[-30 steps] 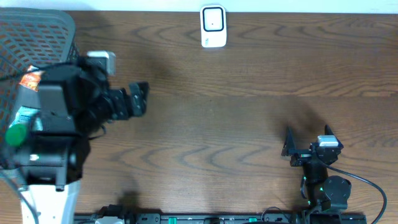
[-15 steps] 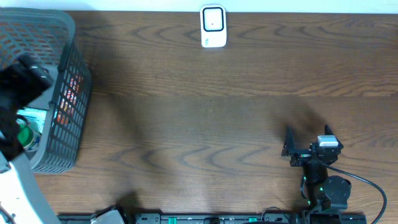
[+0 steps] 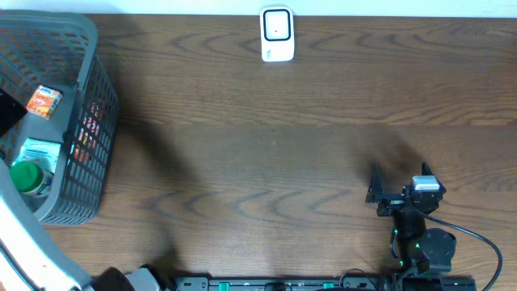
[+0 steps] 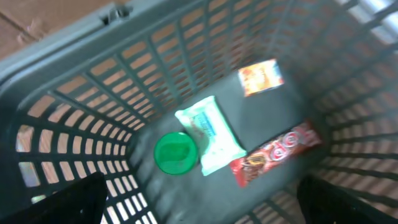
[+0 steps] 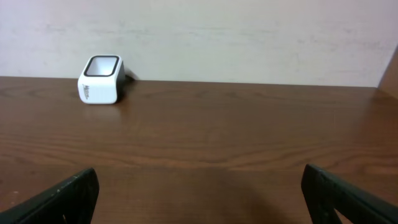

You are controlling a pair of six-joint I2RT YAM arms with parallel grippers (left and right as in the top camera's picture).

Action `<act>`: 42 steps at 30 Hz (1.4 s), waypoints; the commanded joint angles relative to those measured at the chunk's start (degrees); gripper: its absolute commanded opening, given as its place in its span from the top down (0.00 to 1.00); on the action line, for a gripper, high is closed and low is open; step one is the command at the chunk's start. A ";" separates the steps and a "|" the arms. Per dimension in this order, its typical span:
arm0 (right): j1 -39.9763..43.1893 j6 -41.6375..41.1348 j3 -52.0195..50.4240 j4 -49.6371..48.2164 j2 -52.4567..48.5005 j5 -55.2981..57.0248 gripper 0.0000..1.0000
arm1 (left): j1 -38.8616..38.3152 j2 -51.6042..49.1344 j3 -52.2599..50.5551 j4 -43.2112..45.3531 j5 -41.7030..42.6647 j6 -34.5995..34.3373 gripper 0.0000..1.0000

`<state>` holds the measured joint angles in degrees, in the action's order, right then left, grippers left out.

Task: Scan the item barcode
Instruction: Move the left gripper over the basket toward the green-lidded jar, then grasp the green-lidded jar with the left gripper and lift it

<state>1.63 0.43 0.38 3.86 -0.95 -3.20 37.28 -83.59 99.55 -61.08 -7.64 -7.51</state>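
The left tool (image 4: 199, 196) is held above a grey mesh basket (image 4: 93, 81). Its fingers are spread wide at the lower corners of the left wrist view, and nothing is gripped between them. Four items are seen on the basket floor: a small orange box (image 4: 260, 76), a white and teal packet (image 4: 210, 132), a green round cap (image 4: 176, 153) touching the packet's side, and a red wrapped bar (image 4: 277, 152) just beside the packet. The picture is blurred, so no barcode can be made out on any of them. The basket is set at the left end of the brown wooden table (image 3: 283, 162). A white barcode scanner (image 3: 277, 34) is stood at the table's far edge near the middle, well apart from the basket. The right tool (image 5: 199, 186) is positioned low over the table at the near right. Its fingers are likewise spread wide and nothing is held. It is pointed toward the far edge, and the scanner is seen to its left.
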 commanded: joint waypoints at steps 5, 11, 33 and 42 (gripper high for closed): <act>-0.55 -0.42 -0.07 0.22 0.13 0.09 0.01 | 2.38 -6.38 -2.73 1.53 -2.29 0.13 0.02; -0.57 -0.42 -0.07 0.22 0.13 0.09 0.01 | 4.76 -9.94 -5.73 3.15 -2.01 0.15 0.02; -0.55 -0.42 -0.07 0.22 0.13 0.09 0.01 | 8.68 -12.68 -23.71 16.41 4.87 0.15 0.02; -0.55 -0.42 -0.07 0.22 0.13 0.09 0.01 | 10.08 -17.03 -23.85 16.63 4.85 0.37 0.02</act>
<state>1.63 0.43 0.38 3.86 -0.95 -3.20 46.11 -97.45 75.83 -44.49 -3.05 -7.49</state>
